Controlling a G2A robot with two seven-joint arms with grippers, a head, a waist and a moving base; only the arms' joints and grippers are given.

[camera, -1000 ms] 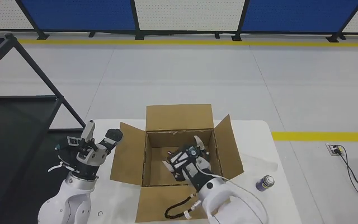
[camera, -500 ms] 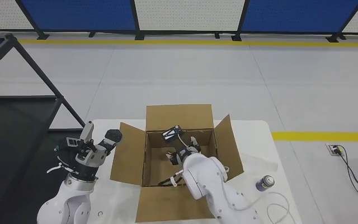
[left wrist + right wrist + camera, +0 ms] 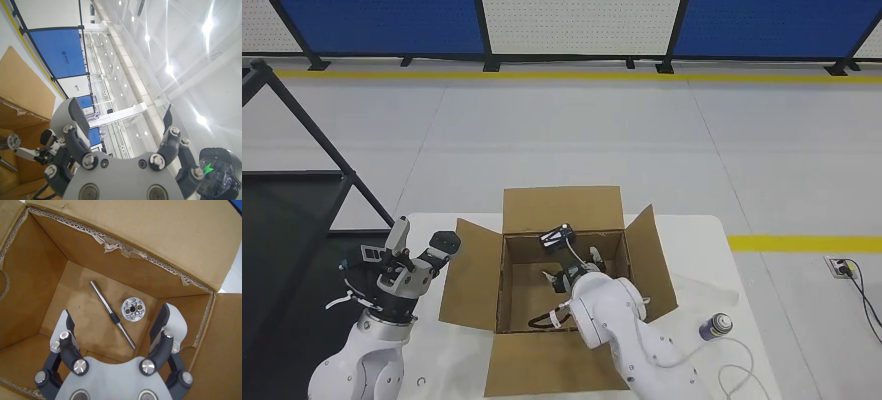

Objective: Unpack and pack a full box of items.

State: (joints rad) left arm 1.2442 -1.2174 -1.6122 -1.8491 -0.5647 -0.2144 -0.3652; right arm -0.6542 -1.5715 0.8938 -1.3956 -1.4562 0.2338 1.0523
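Note:
An open cardboard box (image 3: 562,210) stands mid-table with its flaps folded out. On its floor lie a polished metal rod (image 3: 105,306) with a black band and, beside it, a round metal disc (image 3: 133,311) with holes. My right gripper (image 3: 116,315) hangs open inside the box above both parts, holding nothing; from above it sits near the far wall (image 3: 572,265). My left gripper (image 3: 424,240) is outside the box by its left flap, open and empty, pointing up at the ceiling (image 3: 122,109).
On the white table (image 3: 702,240) to the right of the box stands a small dark-capped bottle (image 3: 716,326). A black metal rack (image 3: 292,190) is off the table's left side. The box's torn inner edges (image 3: 117,247) ring the opening.
My right arm swung from the box's near side toward its far wall, and its gripper turned to face the box floor. The left arm stayed put.

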